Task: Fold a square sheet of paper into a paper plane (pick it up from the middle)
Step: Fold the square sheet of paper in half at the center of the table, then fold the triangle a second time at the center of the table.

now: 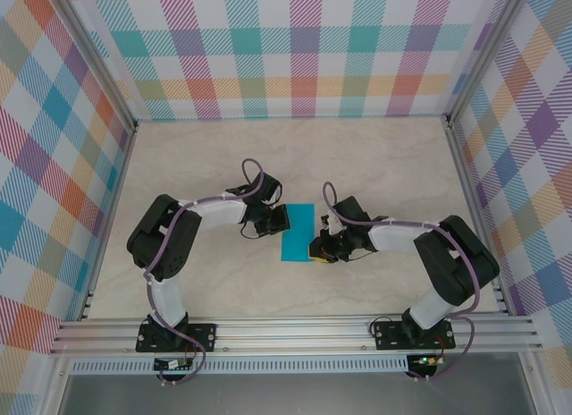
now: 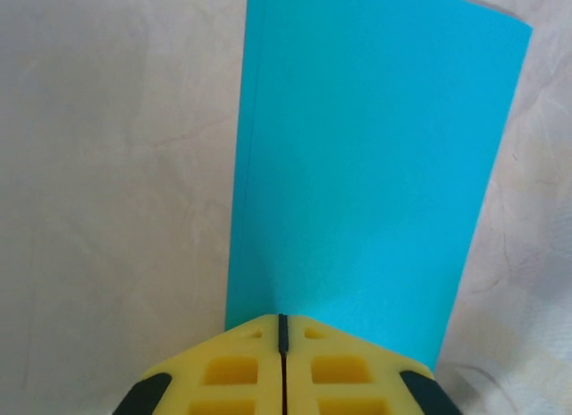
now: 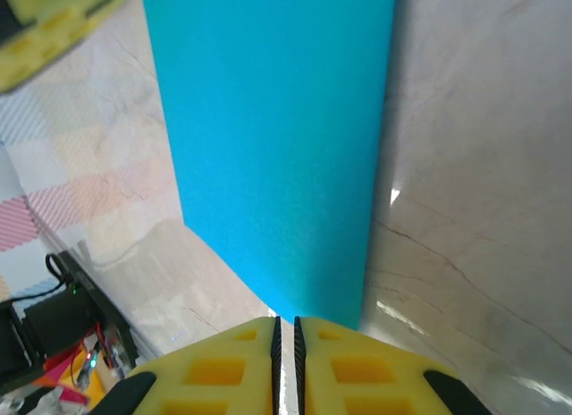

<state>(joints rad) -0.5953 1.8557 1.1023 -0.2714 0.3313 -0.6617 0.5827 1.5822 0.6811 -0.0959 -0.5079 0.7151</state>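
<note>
Teal sheet (image 2: 357, 182) — near edge hidden, top cropped

Paper sheet (image 1: 297, 231) on tabletop (image 1: 375, 156), mid-table. Left gripper (image 1: 281, 220) at its left edge, right gripper (image 1: 319, 250) at near right corner.

Nothing can be read anywhere in these views. The square sheet of paper (image 1: 297, 232) is plain teal, without print, label or number.
</note>
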